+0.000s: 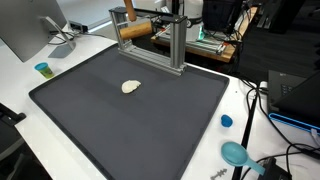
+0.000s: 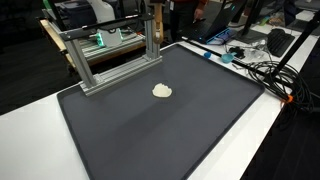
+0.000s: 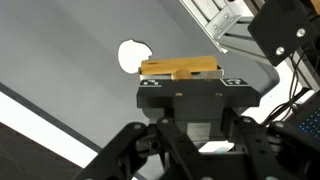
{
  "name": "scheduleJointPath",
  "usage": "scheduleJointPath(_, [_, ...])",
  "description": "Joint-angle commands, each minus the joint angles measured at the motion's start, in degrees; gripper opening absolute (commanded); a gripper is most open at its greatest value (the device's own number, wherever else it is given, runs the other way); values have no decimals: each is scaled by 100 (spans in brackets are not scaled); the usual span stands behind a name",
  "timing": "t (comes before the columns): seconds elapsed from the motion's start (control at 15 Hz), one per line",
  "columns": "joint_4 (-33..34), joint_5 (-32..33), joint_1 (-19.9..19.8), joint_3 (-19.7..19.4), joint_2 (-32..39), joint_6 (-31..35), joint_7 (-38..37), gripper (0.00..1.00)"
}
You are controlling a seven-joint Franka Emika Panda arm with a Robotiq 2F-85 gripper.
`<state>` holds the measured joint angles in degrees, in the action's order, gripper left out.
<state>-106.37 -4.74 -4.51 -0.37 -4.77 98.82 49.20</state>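
Wooden roller (image 3: 180, 68), seemingly touching hand (image 3: 189, 82).

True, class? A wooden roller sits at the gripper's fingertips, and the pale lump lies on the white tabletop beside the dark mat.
No. The pale lump lies on the dark mat, as both exterior views show. The wooden roller is at the fingertips of the gripper.

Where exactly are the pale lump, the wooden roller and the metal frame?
pale lump (image 1: 131, 87): in an exterior view, its middle.
wooden roller (image 3: 180, 68): wrist view, its front face.
metal frame (image 2: 122, 72): in an exterior view, its bottom rail.
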Motion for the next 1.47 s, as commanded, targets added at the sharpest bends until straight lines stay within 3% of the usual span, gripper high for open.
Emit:
scheduleJointPath(0.0, [-589,106,221,42,-320,275,-1412,21])
scheduleJointPath(0.47, [-1387,196,294,-35,-949,314,-3672,21])
scheduleJointPath(0.53, [-1055,85,403,-37,-569,228,-3234,46])
scheduleJointPath(0.6, [-1138,105,381,-60,-650,229,-3410,46])
scheduleJointPath(0.67, [-1202,113,366,-80,-712,229,-3486,21])
scheduleJointPath(1.4, [-1822,664,345,136,-1207,212,-5087,21])
